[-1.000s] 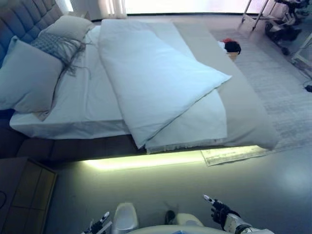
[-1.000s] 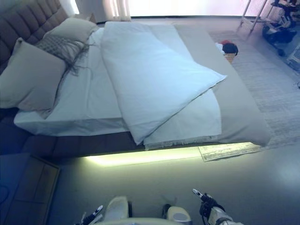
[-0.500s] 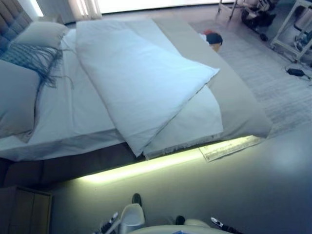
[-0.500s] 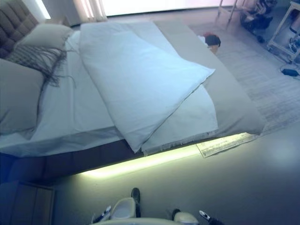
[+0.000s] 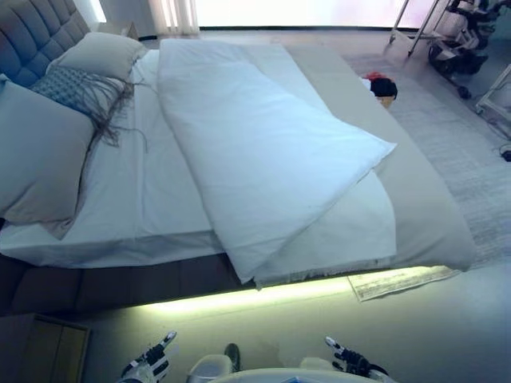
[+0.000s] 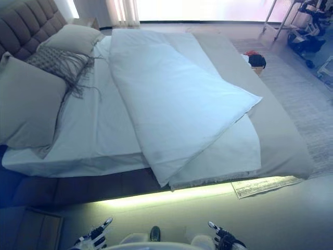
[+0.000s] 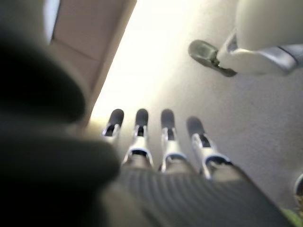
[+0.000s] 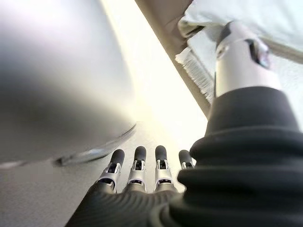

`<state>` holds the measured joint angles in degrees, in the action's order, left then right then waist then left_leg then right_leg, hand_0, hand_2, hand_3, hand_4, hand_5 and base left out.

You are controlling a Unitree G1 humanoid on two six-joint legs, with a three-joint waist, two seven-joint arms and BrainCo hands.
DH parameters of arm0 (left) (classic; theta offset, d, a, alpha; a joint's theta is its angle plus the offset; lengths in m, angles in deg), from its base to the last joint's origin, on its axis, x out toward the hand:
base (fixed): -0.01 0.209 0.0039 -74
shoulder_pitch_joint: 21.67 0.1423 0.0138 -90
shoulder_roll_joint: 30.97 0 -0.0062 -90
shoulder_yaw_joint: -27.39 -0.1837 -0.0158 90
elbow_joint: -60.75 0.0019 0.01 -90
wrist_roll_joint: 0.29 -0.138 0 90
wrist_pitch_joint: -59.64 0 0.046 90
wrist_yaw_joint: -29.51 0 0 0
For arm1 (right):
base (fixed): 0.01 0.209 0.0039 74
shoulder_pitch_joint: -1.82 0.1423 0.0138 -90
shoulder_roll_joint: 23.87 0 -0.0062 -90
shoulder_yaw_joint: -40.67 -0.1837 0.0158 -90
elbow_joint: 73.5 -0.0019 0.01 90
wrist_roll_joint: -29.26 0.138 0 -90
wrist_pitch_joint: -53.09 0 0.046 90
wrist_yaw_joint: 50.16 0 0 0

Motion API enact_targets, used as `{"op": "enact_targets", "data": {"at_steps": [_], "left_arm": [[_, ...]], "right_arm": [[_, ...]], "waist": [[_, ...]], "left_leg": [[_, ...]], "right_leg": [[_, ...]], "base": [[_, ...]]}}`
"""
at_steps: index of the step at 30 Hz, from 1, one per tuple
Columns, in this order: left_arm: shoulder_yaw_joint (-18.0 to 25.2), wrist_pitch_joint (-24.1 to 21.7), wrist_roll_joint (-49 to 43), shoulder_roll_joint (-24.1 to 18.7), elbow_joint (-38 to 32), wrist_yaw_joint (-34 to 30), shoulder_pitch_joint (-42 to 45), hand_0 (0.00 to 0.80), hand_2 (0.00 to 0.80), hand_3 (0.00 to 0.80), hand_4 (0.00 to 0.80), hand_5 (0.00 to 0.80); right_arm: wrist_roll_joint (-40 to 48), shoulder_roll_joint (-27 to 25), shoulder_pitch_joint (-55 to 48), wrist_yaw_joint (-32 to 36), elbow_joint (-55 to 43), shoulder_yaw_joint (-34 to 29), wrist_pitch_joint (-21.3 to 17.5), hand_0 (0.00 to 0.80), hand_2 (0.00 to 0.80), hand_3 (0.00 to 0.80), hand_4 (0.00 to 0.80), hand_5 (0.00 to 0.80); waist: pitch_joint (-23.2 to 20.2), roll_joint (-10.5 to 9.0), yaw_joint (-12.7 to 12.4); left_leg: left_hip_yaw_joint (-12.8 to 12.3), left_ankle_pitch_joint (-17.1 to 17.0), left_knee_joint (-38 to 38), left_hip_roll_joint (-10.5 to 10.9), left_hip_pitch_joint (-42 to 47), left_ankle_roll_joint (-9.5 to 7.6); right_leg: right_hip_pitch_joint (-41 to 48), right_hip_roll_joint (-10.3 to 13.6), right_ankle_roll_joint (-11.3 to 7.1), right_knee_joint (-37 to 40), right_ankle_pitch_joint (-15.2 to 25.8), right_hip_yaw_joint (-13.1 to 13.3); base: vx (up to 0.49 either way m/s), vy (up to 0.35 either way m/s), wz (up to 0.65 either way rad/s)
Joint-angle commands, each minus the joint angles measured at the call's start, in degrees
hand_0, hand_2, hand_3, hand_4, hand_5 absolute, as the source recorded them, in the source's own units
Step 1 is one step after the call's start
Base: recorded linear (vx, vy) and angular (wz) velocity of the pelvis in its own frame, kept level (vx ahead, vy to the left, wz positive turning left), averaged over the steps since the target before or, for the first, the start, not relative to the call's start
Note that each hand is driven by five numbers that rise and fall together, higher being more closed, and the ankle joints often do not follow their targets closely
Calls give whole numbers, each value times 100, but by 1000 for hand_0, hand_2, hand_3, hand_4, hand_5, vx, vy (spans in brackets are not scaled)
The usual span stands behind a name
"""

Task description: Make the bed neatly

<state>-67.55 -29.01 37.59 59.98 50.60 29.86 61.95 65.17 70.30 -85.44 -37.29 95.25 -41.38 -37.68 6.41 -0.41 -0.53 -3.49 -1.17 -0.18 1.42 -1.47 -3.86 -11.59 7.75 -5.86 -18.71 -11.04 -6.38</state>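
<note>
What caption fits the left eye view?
White duvet lies folded askew across the bed; both open hands, left and right, hang low, touching nothing.

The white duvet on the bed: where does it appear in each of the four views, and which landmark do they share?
Left eye view: the duvet lies slanted across the bed's middle.
Right eye view: the same place, its corner pointing right.
Left wrist view: not in it.
Right wrist view: only an edge, past the right hand.
Shared landmark: the glowing strip under the bed, seen in every view.
</note>
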Motion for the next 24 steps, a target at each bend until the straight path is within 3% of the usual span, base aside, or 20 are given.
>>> {"op": "enact_targets", "data": {"at_steps": [1, 5, 7, 10, 14, 16, 19, 22, 24], "left_arm": [[-3, -39, 72, 18, -25, 121, -314, 0, 0, 0, 0, 0], [76, -204, 273, 125, -61, 114, -164, 0, 0, 0, 0, 0], [148, -162, 261, 240, -87, 139, 14, 0, 0, 0, 0, 0], [178, -109, 185, 315, -16, 92, 150, 0, 0, 0, 0, 0], [116, 4, 254, 365, -22, 40, 203, 0, 0, 0, 0, 0], [53, 85, 88, 342, -44, 21, 41, 0, 0, 0, 0, 0], [-77, 99, 79, 256, -68, -15, -189, 0, 0, 0, 0, 0], [-168, 77, 143, 139, -142, 22, -370, 0, 0, 0, 0, 0], [-170, 116, 211, 45, -160, 37, -484, 0, 0, 0, 0, 0]], "right_arm": [[314, -88, 235, 153, -58, -58, -169, 0, 0, 0, 0, 0], [242, -82, 299, -18, -144, -61, -125, 0, 0, 0, 0, 0], [159, -131, 251, -186, -137, -95, -191, 0, 0, 0, 0, 0], [274, -211, 313, -293, -224, -93, -295, 0, 0, 0, 0, 0], [766, -307, 578, 29, -288, -93, -544, 0, 0, 0, 0, 0], [1037, -359, 735, 80, -449, -139, -716, 0, 0, 0, 0, 0], [1386, -427, 855, 223, -629, -265, -955, 0, 0, 0, 0, 0], [1893, -421, 1041, 110, -731, -296, -1252, 0, 0, 0, 0, 0], [2317, -448, 1242, 30, -777, -398, -1230, 0, 0, 0, 0, 0]], "waist": [[520, -64, 281], [493, -92, 271], [361, -126, 290], [367, -146, 193], [468, 78, 5], [567, 87, -6], [658, 118, 47], [798, 95, 39], [876, 71, 18]], "left_leg": [[-89, 504, -526, 164, -163, 198], [-249, 699, -688, 133, 33, 242], [-283, 849, -1125, 95, 136, 315], [-209, 400, -2154, -55, -246, 550], [-48, -89, -718, -592, -346, 767], [-71, 6, -734, -582, -446, 776], [-261, 135, -899, -639, -522, 796], [-180, 285, -1226, -619, -734, 737], [-144, 379, -1438, -611, -881, 716]], "right_leg": [[-610, -33, -116, 1358, 1896, -11], [-227, -31, -90, 1461, 1794, -199], [92, -53, 28, 1434, 1744, -221], [591, -68, 222, 1502, 1574, -357], [922, -159, 197, 1422, 1216, -253], [803, -60, 182, 1306, 1117, -294], [538, 181, 134, 917, 980, -556], [273, 328, 97, 643, 993, -507], [169, 361, 78, 543, 989, -454]], "base": [[136, -160, 37], [177, -127, 38], [237, -93, 48], [229, -63, 66], [140, 161, 15], [-50, 179, -26], [-20, 144, -40], [40, 34, -34], [45, -36, 2]]}}
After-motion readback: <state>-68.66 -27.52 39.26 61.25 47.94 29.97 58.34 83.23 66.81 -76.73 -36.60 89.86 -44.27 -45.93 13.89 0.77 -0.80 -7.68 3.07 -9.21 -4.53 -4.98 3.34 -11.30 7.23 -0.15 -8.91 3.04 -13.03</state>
